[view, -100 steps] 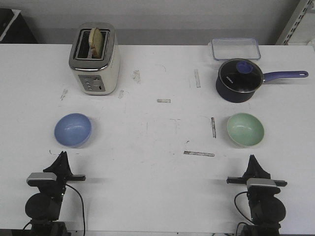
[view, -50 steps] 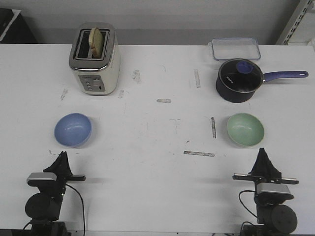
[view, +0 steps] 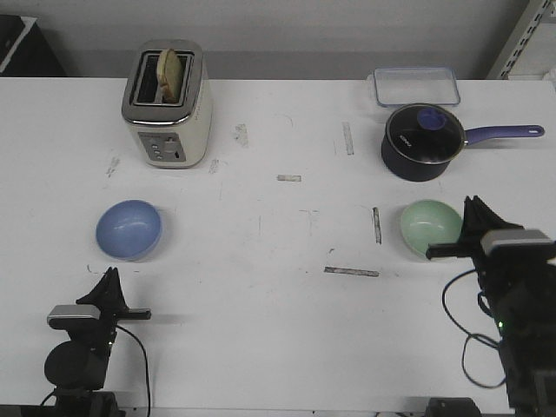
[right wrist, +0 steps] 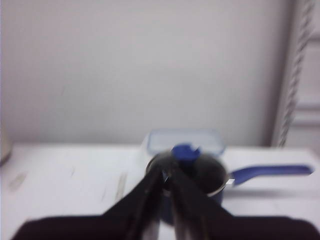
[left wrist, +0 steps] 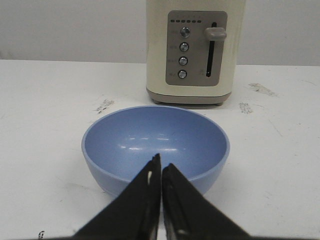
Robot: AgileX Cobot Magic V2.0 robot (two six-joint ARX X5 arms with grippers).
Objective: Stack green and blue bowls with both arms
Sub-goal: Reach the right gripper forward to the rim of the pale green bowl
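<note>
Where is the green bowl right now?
In the front view, the green bowl sits on the table's right side, just in front of the navy saucepan, with the right claw at its right edge.

Bright, even light; soft shadows; right wrist view blurred.

No readable text anywhere. The saucepan lid (view: pixel 423 130) carries a small white mark, too tiny to read. Toaster (left wrist: pixel 195 50) buttons are unlabelled.
</note>
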